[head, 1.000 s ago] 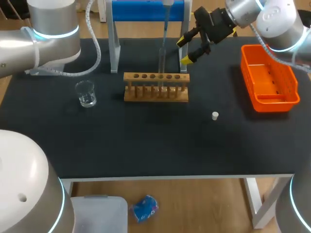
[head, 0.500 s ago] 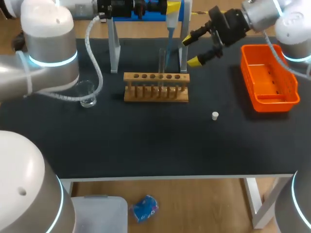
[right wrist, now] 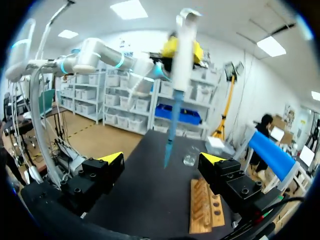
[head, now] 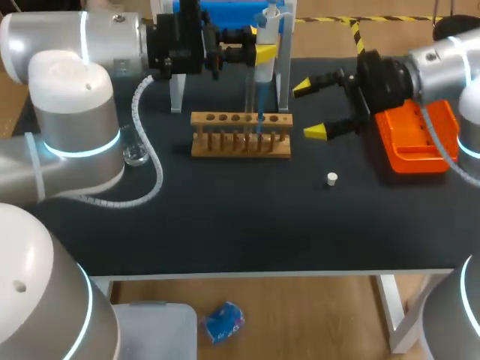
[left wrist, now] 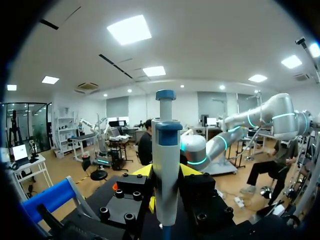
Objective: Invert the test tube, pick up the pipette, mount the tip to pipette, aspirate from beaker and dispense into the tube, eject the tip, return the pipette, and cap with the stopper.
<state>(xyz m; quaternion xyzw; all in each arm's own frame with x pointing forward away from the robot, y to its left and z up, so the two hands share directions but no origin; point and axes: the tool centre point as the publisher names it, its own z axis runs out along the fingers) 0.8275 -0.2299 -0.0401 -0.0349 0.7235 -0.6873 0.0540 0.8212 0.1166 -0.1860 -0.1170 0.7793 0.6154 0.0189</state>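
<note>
My left arm has swung in along the back of the worktop (head: 225, 225), and the left gripper (head: 264, 54) still has its fingers closed on the pipette (left wrist: 166, 165) at the blue stand (head: 225, 11). The right gripper (head: 309, 110) has backed off toward the orange bin (head: 416, 142), fingers wide apart and empty. I read this as the pipette being carried to the tube (the test tube (head: 250, 94) stands upright in the wooden rack (head: 240, 146)). No label or print is legible.
</note>
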